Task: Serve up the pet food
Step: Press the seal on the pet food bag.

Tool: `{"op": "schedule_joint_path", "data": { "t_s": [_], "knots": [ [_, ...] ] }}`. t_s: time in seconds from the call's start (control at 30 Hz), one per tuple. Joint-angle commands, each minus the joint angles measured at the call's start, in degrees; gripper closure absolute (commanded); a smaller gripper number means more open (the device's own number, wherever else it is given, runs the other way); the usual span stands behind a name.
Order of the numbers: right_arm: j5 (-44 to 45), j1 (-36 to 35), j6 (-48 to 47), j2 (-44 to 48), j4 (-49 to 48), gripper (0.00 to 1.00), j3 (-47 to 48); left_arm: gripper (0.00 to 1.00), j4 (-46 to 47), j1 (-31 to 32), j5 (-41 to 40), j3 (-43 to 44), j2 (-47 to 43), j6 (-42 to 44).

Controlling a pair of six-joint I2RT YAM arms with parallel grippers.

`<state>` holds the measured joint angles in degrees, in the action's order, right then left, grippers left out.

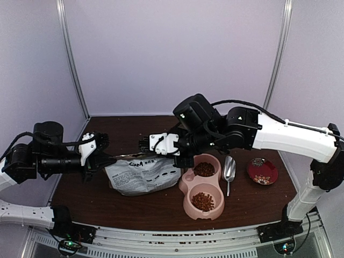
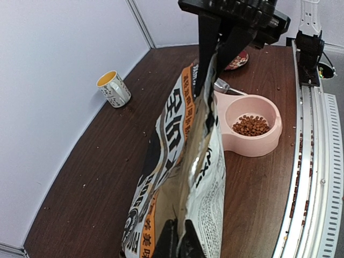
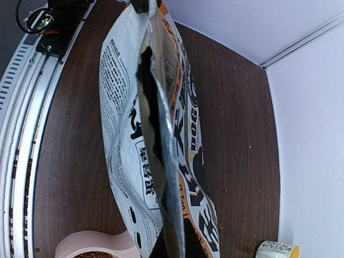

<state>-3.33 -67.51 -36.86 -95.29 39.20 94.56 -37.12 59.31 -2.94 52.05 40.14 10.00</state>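
Status: both wells of the bowl (image 1: 186,188) hold kibble (image 1: 204,169), the piles below the rims. So serving looks mostly done. The step in hand is bag handling, not scooping.

- Bag (image 1: 142,174): left of the bowl, just beside it and maybe touching. Its bottom is on the table (image 1: 107,129) and its top edge is strung between the two tools.
- Left tool (image 1: 103,157): pressed together on the bag edge at the end far from the bowl. Its own wrist view shows the bag pinched between its fingers.
- Right tool (image 1: 146,145): pinching the other end of that edge, the end nearer the bowl, fingers closed flat on it.
- Bag mouth: pulled nearly flat, with a dark slit showing in the right wrist view. I can't see any kibble inside.
- Scoop (image 1: 229,167): lies on the table just right of the bowl, with nothing holding it.

My read: it's either a top-up pour or flattening the mouth to close the bag. I can't tell which.

Next move needs:
- A pour means lifting both ends together, bringing the mouth over a well and easing the tension so the slit opens.
- Closing means keeping the edge taut and then letting go one end at a time.
- Either way the bag shouldn't flop onto the bowl.
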Motion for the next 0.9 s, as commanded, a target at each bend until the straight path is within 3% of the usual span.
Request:
{"op": "schedule_joint_path", "data": {
  "t_s": [0.0,0.1,0.17,0.23,0.4,0.47,0.67,0.77,0.87],
  "knots": [
    [0.44,1.44,0.74,2.63,2.68,1.00,-3.17,1.00,1.37,-0.25,-1.81,0.15,-1.13,-0.32],
    [1.04,1.81,0.73,3.25,1.96,0.97,-3.72,1.00,1.35,-0.25,-1.90,0.15,-1.12,-0.28],
    [1.60,2.01,0.77,3.38,2.36,0.78,-3.80,1.00,1.36,-0.29,-1.90,0.15,-1.03,-0.24],
    [1.81,2.14,0.73,3.57,2.61,0.72,-4.05,1.00,1.36,-0.25,-1.97,0.24,-0.95,-0.24],
    [1.66,2.82,0.78,4.24,2.72,0.82,-5.14,1.00,1.35,-0.25,-2.04,0.15,-1.03,-0.24],
    [1.50,3.10,0.83,4.44,2.72,1.00,-5.55,1.00,1.37,-0.25,-2.08,0.14,-1.03,-0.25],
    [1.11,3.58,0.82,5.43,1.60,1.00,-6.75,1.00,1.35,-0.25,-2.17,0.15,-1.03,-0.27],
    [0.94,3.94,0.93,5.75,1.45,0.79,-6.90,1.00,1.43,-0.25,-2.16,0.15,-1.03,-0.25],
    [0.72,4.37,0.83,6.13,1.36,0.74,-7.35,1.00,1.38,-0.25,-2.16,0.29,-0.78,-0.16]
  ]
}}
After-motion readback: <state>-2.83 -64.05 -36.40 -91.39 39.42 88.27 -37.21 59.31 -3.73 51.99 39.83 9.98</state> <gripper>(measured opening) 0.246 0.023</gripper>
